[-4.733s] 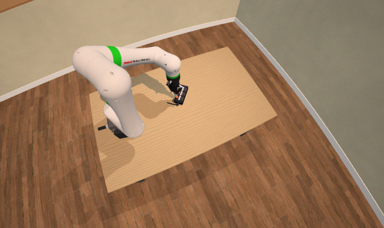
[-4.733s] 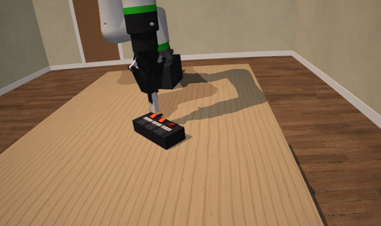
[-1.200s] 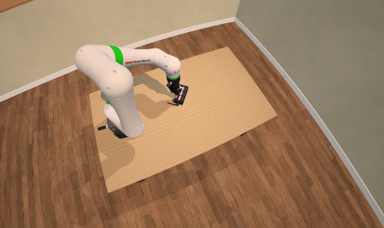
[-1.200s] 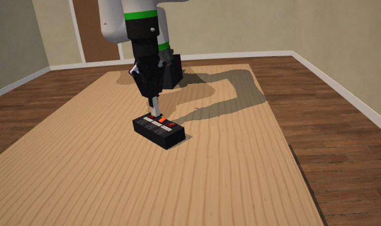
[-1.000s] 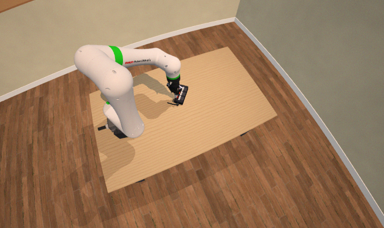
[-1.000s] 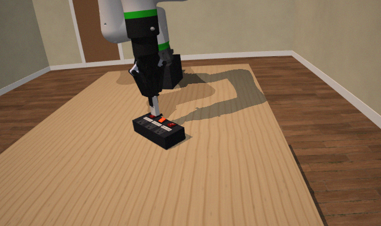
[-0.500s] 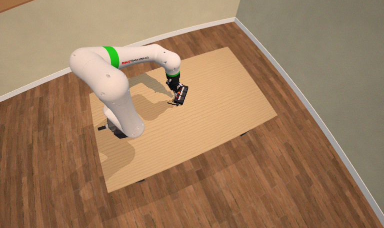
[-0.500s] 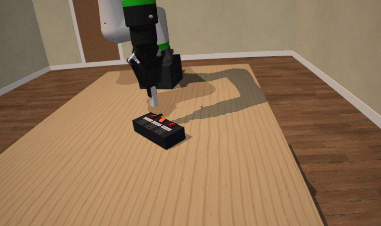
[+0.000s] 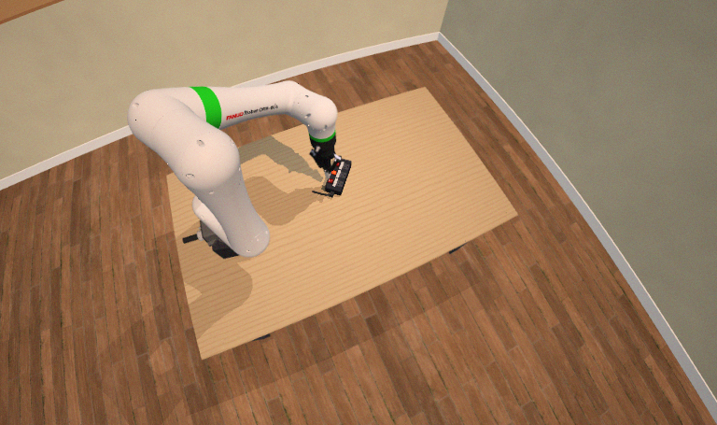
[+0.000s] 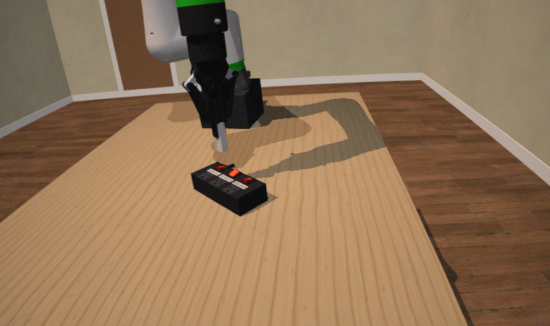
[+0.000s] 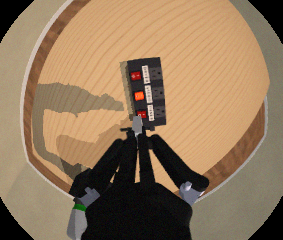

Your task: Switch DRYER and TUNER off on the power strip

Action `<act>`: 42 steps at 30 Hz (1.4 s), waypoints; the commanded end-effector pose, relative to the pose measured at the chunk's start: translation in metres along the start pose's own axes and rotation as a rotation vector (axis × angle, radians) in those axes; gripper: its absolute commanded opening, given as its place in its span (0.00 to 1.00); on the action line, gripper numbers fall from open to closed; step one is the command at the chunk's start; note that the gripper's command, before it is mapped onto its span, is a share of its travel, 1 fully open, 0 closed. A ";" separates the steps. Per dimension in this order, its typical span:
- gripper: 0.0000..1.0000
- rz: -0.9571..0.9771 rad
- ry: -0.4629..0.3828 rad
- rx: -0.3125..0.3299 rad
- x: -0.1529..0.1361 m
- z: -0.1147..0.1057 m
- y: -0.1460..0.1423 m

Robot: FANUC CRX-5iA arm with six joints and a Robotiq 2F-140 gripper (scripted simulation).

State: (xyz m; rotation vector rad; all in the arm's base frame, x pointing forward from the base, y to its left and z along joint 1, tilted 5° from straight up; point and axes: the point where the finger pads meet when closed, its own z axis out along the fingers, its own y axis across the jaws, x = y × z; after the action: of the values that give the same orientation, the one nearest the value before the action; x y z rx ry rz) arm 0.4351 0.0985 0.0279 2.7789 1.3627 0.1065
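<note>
A black power strip (image 10: 229, 187) lies flat on the wooden table, switches and sockets facing up. It has three rocker switches in a row. The middle one (image 10: 233, 172) glows bright orange. The two end ones (image 10: 220, 167) (image 10: 247, 180) are dark red. The labels are too small to read. The strip also shows in the wrist view (image 11: 144, 90) and in the top view (image 9: 338, 177). My gripper (image 10: 220, 144) is shut and empty, pointing down, a little above and behind the strip's far end switch. In the wrist view the fingertips (image 11: 137, 126) sit over the strip's near end.
The robot's base (image 9: 221, 243) stands on the table's left side. The arm reaches over the table's middle (image 9: 253, 114). The table's edges drop to a wooden floor on all sides.
</note>
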 end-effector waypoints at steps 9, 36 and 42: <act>1.00 0.000 0.000 0.000 0.000 -0.001 0.000; 1.00 0.000 0.000 0.000 0.000 -0.083 0.000; 1.00 0.000 0.000 0.000 0.000 -0.084 0.000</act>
State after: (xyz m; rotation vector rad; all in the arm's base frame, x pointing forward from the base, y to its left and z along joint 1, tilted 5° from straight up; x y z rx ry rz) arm 0.4283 0.0993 0.1112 2.7789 1.3626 0.1065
